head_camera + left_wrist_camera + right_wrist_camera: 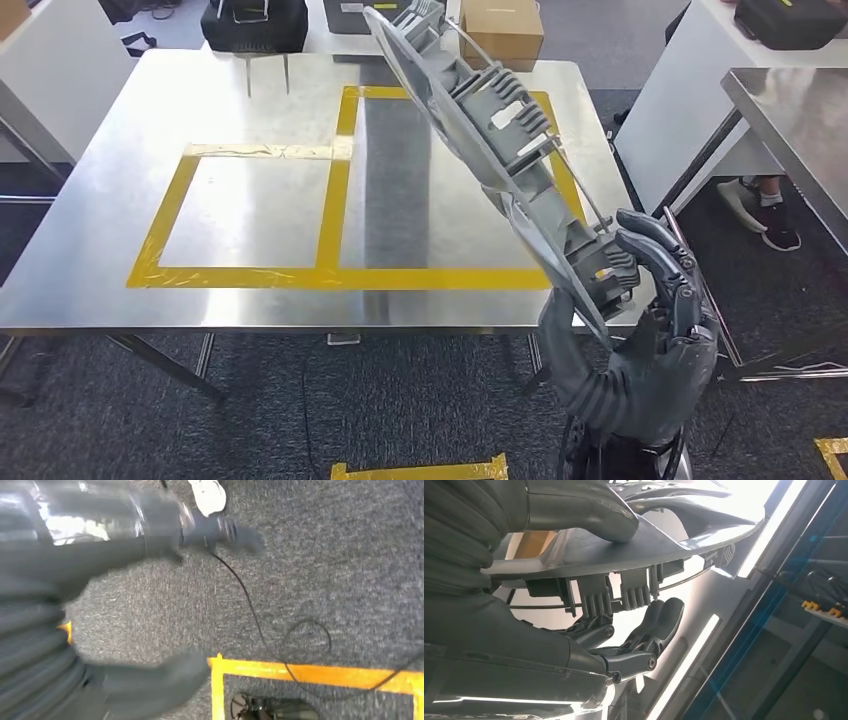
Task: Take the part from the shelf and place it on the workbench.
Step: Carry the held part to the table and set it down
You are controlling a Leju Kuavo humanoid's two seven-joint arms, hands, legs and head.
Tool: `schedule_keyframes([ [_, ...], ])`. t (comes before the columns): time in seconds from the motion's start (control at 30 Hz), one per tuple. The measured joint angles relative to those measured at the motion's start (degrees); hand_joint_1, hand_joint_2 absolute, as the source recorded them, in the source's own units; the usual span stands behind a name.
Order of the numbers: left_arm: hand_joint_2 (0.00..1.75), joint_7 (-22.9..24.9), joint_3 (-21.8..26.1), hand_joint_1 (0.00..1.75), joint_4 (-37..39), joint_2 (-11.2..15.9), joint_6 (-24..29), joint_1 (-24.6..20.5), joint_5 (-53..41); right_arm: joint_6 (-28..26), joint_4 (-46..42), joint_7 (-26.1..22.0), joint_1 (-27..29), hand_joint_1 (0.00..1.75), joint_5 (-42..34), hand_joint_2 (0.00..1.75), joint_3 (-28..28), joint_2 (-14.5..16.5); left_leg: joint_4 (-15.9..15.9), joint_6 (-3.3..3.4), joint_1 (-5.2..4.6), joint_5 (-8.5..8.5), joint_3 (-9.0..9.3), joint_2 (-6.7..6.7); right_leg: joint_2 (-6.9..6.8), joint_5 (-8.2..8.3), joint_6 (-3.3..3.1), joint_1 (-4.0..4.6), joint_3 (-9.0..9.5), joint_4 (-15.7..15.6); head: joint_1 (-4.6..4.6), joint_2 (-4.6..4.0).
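Note:
A long grey plastic part [480,130] with ribs and clips stands tilted above the right side of the steel workbench [250,120]. My right hand [650,300] grips its lower end near the bench's front right corner, fingers wrapped over the ribbed side. In the right wrist view the thumb lies on the part's smooth face [634,545] and dark fingers [649,630] curl under its clips. My left hand [125,530] hangs over grey carpet, blurred, with nothing seen in it.
Yellow tape [340,180] marks two rectangles on the bench top. A cardboard box [500,28] and a black case [255,22] sit at the far edge. Another table [790,110] stands to the right, with a person's shoes [760,210] beneath it. A cable [250,610] lies on the carpet.

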Motion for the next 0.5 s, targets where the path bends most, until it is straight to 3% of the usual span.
schedule_keyframes([
  [0.1,1.75,-0.07,0.01,0.00,0.01,0.09,0.15,-0.12,-0.09,0.00,0.04,-0.05,-0.17,1.75,-0.42,1.75,-0.28,0.48,1.34,-0.62,-0.23,-0.91,-0.53,0.11,-0.17,-0.55,0.06,-0.59,3.03,-4.70,-0.21,0.00],
  [0.13,1.75,-0.04,0.01,0.00,0.01,0.16,0.19,-0.16,-0.11,0.00,0.09,-0.09,-0.27,1.75,-0.46,1.75,-0.35,0.60,4.02,-0.69,-0.26,-1.80,-2.10,0.04,-0.25,-0.67,0.19,-0.80,3.92,-5.74,-0.57,0.00],
  [0.2,1.75,0.07,0.00,0.00,0.02,0.35,0.24,-0.17,-0.14,-0.02,0.26,-0.16,-0.45,1.75,-0.52,1.75,-0.51,0.76,11.00,-0.88,-0.36,-3.21,-6.89,-0.17,-0.28,-1.12,0.25,-0.79,4.90,-6.14,-1.53,0.00],
  [0.23,1.75,0.15,0.00,0.00,0.02,0.46,0.26,-0.10,-0.14,-0.02,0.39,-0.19,-0.46,1.75,-0.56,1.75,-0.65,0.79,13.36,-0.96,-0.38,-2.92,-9.03,-0.17,-0.26,-1.56,0.33,-0.77,5.43,-6.10,-1.88,0.00],
  [0.27,1.75,0.22,0.00,0.00,0.02,0.57,0.30,0.00,-0.14,-0.02,0.54,-0.19,-0.41,1.75,-0.67,1.75,-0.81,0.82,13.87,-1.01,-0.39,-1.53,-10.35,-0.14,-0.21,-2.12,0.47,-0.76,6.08,-6.03,-2.20,0.00],
  [0.3,1.75,0.31,0.00,0.00,0.02,0.64,0.33,0.09,-0.14,-0.02,0.67,-0.20,-0.36,1.75,-0.82,1.75,-0.99,0.86,12.27,-1.01,-0.40,0.90,-10.61,-0.10,-0.16,-2.77,0.61,-0.79,6.85,-5.91,-2.43,0.00],
  [0.37,1.75,0.71,-0.01,0.00,0.02,0.81,0.41,0.11,-0.15,-0.01,0.87,-0.47,-0.26,1.75,-1.49,1.75,-1.28,1.01,6.03,-0.87,-0.48,6.02,-9.09,0.08,-0.10,-4.32,1.10,-0.75,8.24,-5.43,-2.87,-0.01],
  [0.43,1.75,1.53,-0.02,0.00,0.01,1.08,0.51,0.00,-0.16,-0.01,1.02,-1.58,-0.10,1.75,-2.70,1.75,-1.44,1.35,1.72,-0.31,-0.60,7.12,-7.30,0.23,-0.02,-5.61,1.71,-0.59,8.71,-4.85,-3.17,-0.01],
  [0.5,1.75,2.26,-0.02,0.00,0.01,1.47,0.57,-0.04,-0.16,-0.02,1.25,-3.40,0.27,1.75,-4.09,1.75,-1.61,1.88,1.01,0.45,-0.69,5.89,-6.73,0.19,0.01,-6.17,2.18,-0.52,8.72,-4.80,-3.03,0.00],
])
